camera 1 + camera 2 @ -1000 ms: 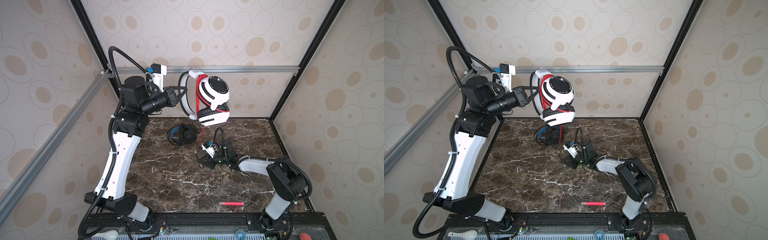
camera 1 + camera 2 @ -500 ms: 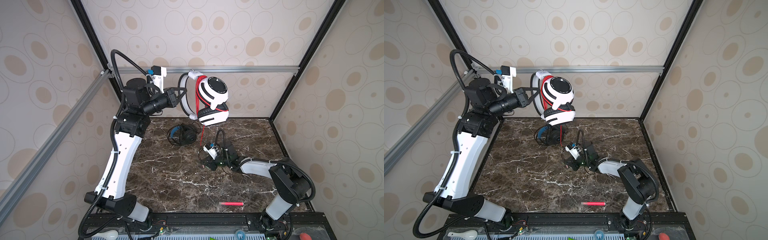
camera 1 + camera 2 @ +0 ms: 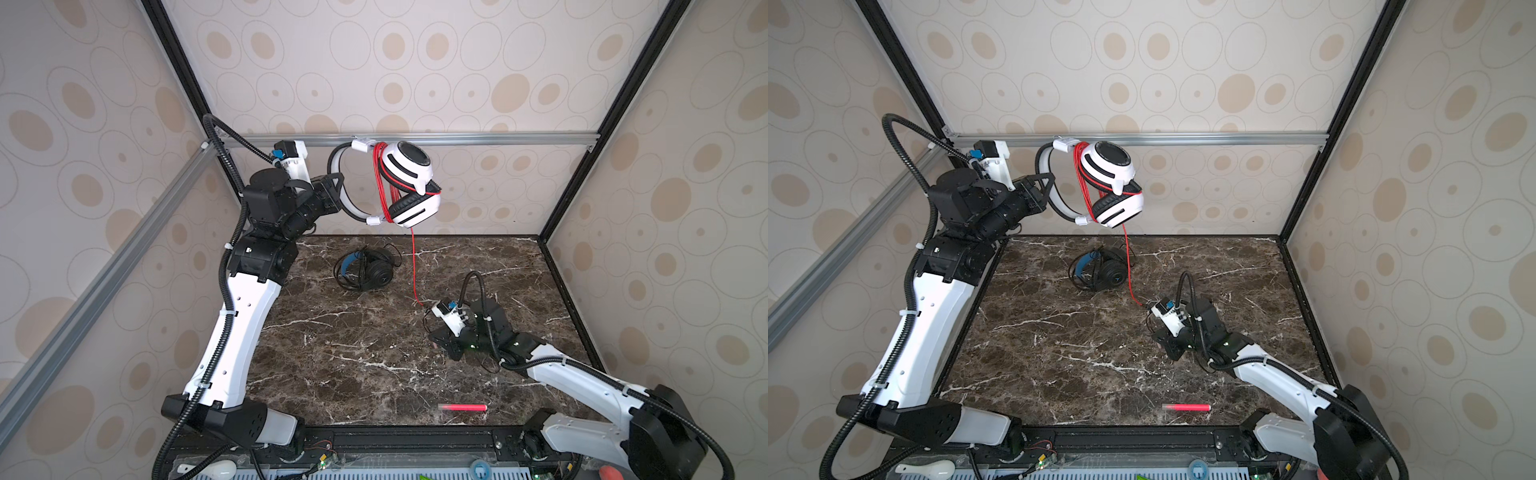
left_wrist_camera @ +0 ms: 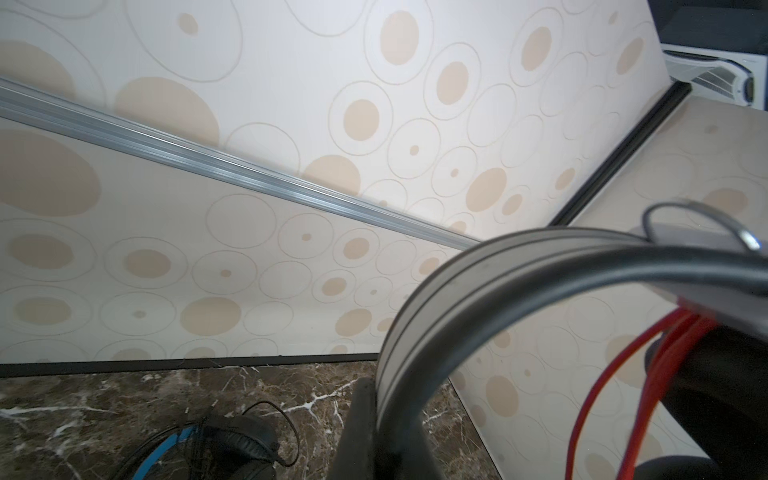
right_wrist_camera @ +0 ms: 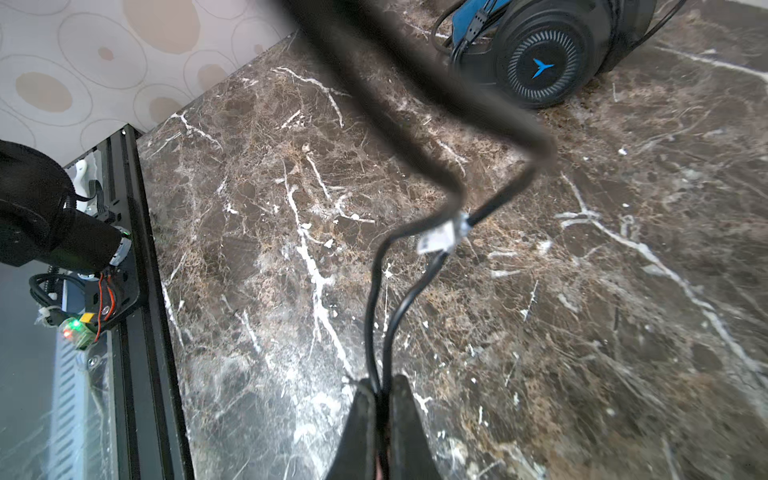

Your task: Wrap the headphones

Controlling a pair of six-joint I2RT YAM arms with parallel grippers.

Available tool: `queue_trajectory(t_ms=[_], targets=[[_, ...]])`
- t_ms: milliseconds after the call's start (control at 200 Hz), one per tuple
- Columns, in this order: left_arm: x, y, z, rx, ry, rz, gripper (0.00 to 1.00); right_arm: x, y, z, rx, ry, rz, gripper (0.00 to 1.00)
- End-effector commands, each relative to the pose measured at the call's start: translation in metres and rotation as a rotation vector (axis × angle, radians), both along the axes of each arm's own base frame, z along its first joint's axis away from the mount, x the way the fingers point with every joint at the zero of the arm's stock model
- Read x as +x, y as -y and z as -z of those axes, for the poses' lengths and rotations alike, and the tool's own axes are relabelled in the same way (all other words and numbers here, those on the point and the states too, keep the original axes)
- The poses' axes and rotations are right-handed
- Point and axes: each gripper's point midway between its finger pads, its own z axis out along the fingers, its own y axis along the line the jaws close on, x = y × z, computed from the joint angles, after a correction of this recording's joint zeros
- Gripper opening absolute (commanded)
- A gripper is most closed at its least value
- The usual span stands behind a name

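Left gripper (image 3: pixel 340 194), up-left of the black blue-banded headset (image 3: pixel 370 270) lying on the brown marble table (image 3: pixel 332 365), fingers clamped on the white striped-cup headset's (image 3: pixel 409 183) headband. Thin red cable (image 3: pixel 413 266) hangs just right of it. Right gripper (image 5: pixel 380 390) further right, low, fingers pinching the cable end.

The scene is seen in both top views (side by side) from high at the front, angled down onto the marble surface (image 3: pixel 353 365). The left wrist view is held high, close against the white headset (image 4: pixel 457 282); the right wrist view is held low over the surface. The black headset (image 3: pixel 1100 270) is shared by all.
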Motion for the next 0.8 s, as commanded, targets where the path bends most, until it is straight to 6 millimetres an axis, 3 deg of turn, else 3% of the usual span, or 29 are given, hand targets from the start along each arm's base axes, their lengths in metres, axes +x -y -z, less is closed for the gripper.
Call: queue_trajectory(t_ms=[0,255,410,570,795], targets=[[0.003,-0.023,-0.036,-0.056,0.119,-0.105,0.0,-0.015,0.016,0.007,-0.085,-0.006,0.001,0.0],[0.03,-0.036,-0.013,-0.104,0.045,-0.193,0.0,-0.038,0.019,-0.012,-0.164,0.049,-0.038,0.0],[0.041,-0.041,-0.007,-0.145,0.021,-0.237,0.0,-0.054,0.012,-0.007,-0.215,0.059,-0.088,0.0],[0.055,-0.05,0.009,-0.154,-0.03,-0.304,0.0,-0.067,-0.002,-0.009,-0.269,0.09,-0.163,0.0],[0.075,-0.061,0.04,-0.059,-0.085,-0.399,0.0,-0.079,-0.029,-0.027,-0.296,0.15,-0.262,0.0]])
